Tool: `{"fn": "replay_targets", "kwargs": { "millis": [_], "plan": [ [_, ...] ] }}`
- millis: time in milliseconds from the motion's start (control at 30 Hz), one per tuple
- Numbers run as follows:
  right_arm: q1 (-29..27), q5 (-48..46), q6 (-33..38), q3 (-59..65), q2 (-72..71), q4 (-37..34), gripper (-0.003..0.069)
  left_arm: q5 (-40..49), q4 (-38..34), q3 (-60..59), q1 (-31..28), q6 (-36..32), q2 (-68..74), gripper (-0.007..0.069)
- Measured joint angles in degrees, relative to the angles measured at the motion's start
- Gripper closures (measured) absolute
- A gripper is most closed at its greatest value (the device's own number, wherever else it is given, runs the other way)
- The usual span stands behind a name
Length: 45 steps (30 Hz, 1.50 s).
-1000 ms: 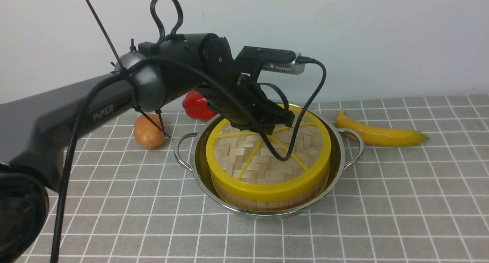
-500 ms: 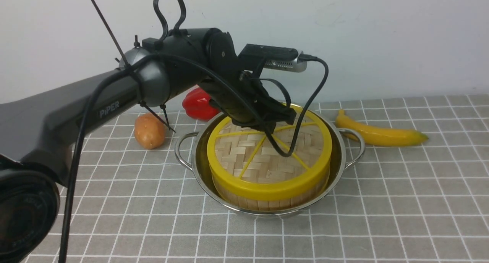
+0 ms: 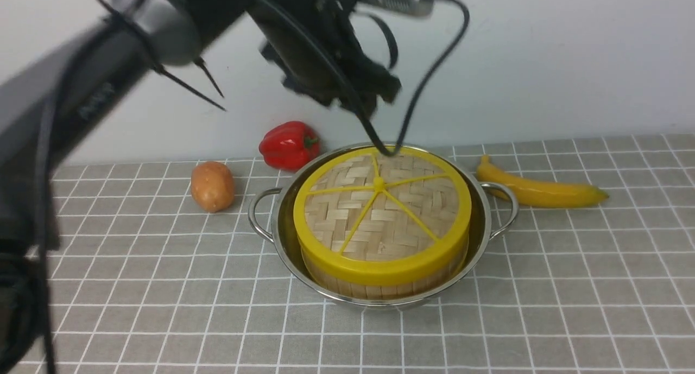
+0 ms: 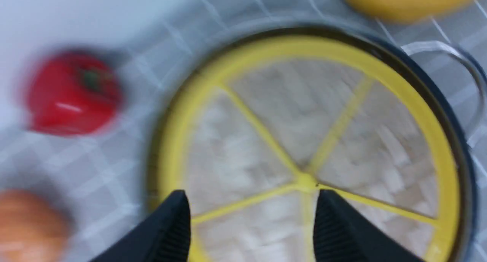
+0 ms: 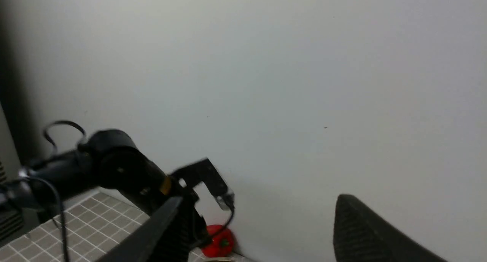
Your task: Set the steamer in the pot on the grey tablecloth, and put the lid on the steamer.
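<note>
Left tool (image 4: 251, 205), seemingly empty, hovers above lid (image 3: 380, 211).

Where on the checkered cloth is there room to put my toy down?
Bare grey tablecloth runs along the near side in front of the pot, and to the right, nearer than the banana. Left, in front of the potato, is bare too. The back is crowded: potato, red pepper, pot and banana in a row.
</note>
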<state>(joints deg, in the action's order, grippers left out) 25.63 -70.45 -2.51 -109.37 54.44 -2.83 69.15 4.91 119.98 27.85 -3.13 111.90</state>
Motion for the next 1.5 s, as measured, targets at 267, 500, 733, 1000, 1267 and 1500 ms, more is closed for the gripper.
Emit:
{"fn": "replay_targets", "kwargs": {
  "millis": [267,500,733,1000,1267,1500],
  "plan": [
    [0.00,0.14,-1.46,22.08,-9.97,10.61,0.0228,0.25,9.27,-0.68,0.00,5.02,-14.46,0.0581],
    [0.00,1.19,-11.94,50.76,-27.48,22.79,0.0375,0.25,9.93,-11.37,0.00,5.42,-31.12,0.0647],
    [0.00,4.85,-18.05,66.78,-42.13,26.29,0.0503,0.39,10.75,-33.06,0.00,6.29,-45.74,0.0647],
    [0.00,5.67,-18.27,69.89,-47.09,26.18,0.0648,-6.58,4.27,-64.67,0.00,8.85,-65.71,0.0646],
    [0.00,3.94,-18.37,69.89,-47.09,25.58,0.0673,-18.11,-1.12,-76.58,0.00,10.16,-82.47,0.0645],
    [0.00,3.88,-19.30,69.89,-47.09,21.71,0.0666,-19.31,-4.91,-76.84,0.00,10.67,-86.75,0.0636]
  ]
}}
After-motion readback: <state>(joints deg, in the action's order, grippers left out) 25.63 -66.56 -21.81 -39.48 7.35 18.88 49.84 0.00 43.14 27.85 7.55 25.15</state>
